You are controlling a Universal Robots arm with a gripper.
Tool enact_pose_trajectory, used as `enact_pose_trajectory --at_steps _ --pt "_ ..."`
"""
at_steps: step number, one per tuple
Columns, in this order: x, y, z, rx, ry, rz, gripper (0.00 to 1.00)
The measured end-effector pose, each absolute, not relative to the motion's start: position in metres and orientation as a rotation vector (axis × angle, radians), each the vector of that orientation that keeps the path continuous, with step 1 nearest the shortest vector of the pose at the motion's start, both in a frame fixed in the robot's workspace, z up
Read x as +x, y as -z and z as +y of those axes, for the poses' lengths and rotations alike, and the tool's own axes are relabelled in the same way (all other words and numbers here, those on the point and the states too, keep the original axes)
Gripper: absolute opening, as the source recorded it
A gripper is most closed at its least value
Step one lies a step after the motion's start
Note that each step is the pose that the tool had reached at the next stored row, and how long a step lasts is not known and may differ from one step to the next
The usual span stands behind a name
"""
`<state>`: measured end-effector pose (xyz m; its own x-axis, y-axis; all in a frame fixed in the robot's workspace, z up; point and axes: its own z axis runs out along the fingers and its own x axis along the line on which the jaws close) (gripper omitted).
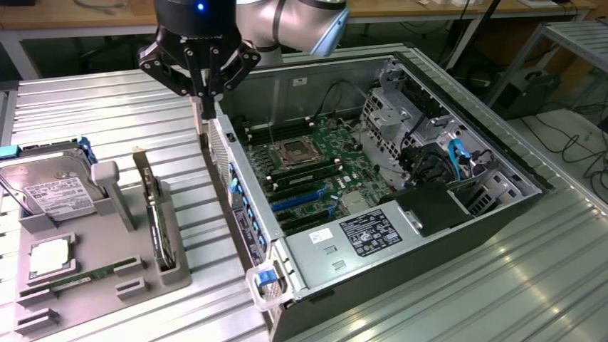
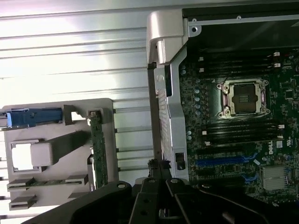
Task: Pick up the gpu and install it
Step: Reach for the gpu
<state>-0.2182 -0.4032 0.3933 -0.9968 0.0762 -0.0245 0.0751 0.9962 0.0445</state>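
Under the jaws of the gripper (image 1: pixel 203 112): computer case (image 1: pixel 221 146) wall, upright. Left of jaws in the exterior view: open table (image 1: pixel 204 214) strip. Beyond it: holder (image 1: pixel 105 242) with upright graphics card (image 1: pixel 155 214).

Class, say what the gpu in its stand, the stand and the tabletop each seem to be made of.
The gpu: green circuit board, likely matt laminate, seen edge-on. The stand: probably plastic, dull even grey. The tabletop: ribbed metal, perhaps aluminium, judging by its bright sheen.
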Motion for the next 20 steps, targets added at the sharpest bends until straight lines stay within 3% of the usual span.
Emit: enact_pose_trajectory --at_steps 20 --pt "-0.246 -0.393 -0.415 0.116 -0.068 3.113 0.11"
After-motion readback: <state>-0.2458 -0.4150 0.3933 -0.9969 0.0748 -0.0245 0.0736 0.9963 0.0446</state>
